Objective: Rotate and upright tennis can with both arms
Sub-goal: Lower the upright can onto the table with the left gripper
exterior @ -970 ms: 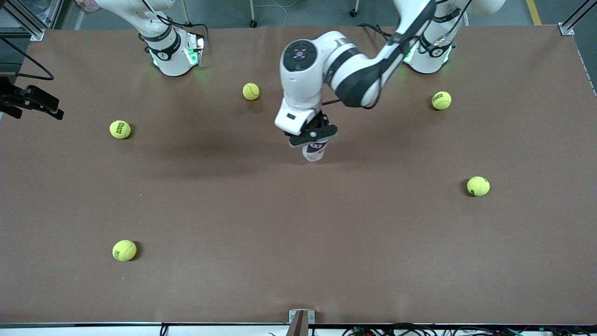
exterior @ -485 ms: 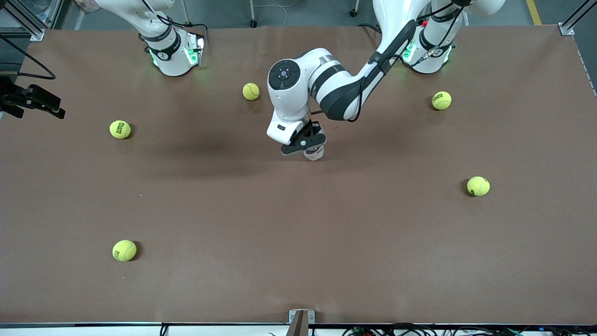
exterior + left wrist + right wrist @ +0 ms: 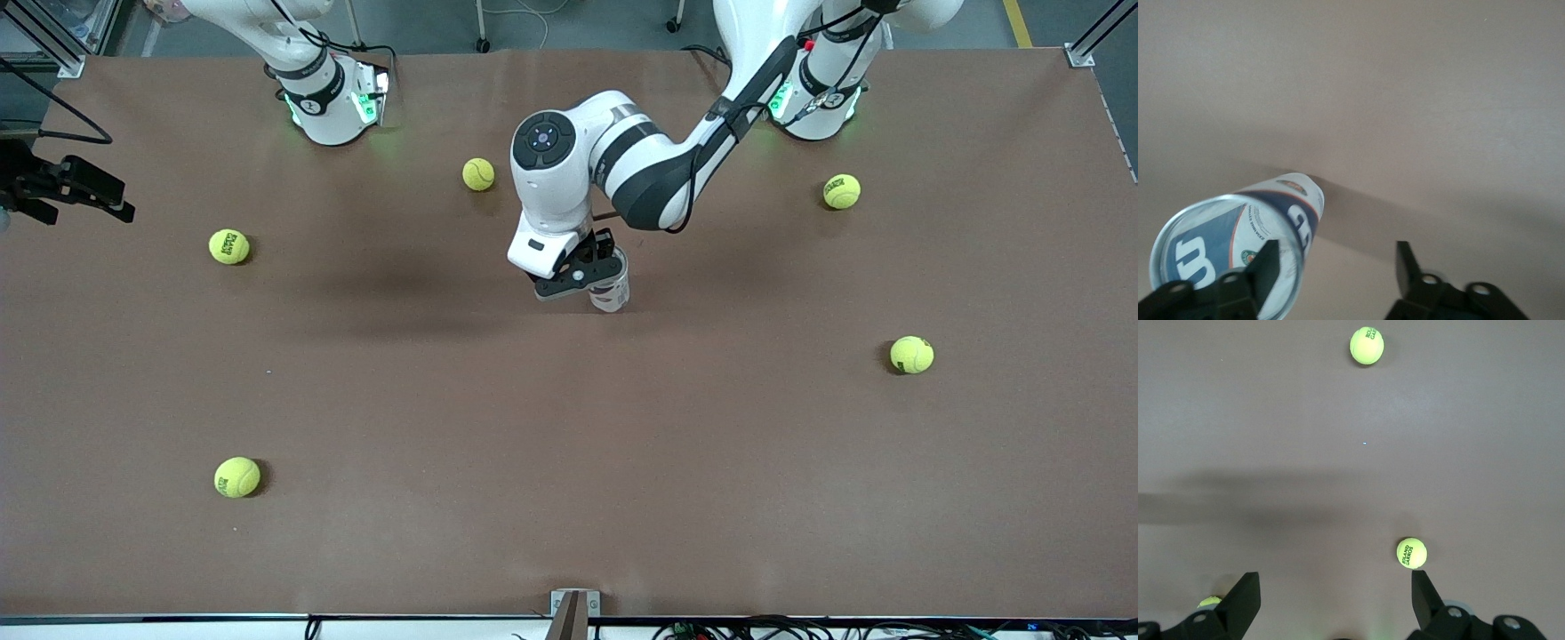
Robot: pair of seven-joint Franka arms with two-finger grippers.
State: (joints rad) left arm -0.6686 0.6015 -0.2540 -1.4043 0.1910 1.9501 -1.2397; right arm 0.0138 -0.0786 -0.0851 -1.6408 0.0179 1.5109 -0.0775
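Observation:
The tennis can [image 3: 611,292], a clear tube with a white and dark-blue label, stands upright on the brown table near its middle. My left gripper [image 3: 578,271] is open just above and beside the can's top. In the left wrist view I look down on the can's open rim [image 3: 1238,247]. One finger [image 3: 1268,267] overlaps that rim, and the gap of the left gripper [image 3: 1338,250] holds nothing. My right gripper [image 3: 80,191] waits, raised at the right arm's end of the table. It is open and empty in the right wrist view [image 3: 1335,583].
Several yellow-green tennis balls lie scattered on the table: one [image 3: 478,174] near the bases, two [image 3: 229,246] [image 3: 236,476] toward the right arm's end, two [image 3: 841,191] [image 3: 911,355] toward the left arm's end. The right wrist view shows three balls [image 3: 1367,345] [image 3: 1411,553].
My left gripper came down with the tennis can, then opened and let it go. The can now stands free beside the fingers. The right gripper shifted slightly.

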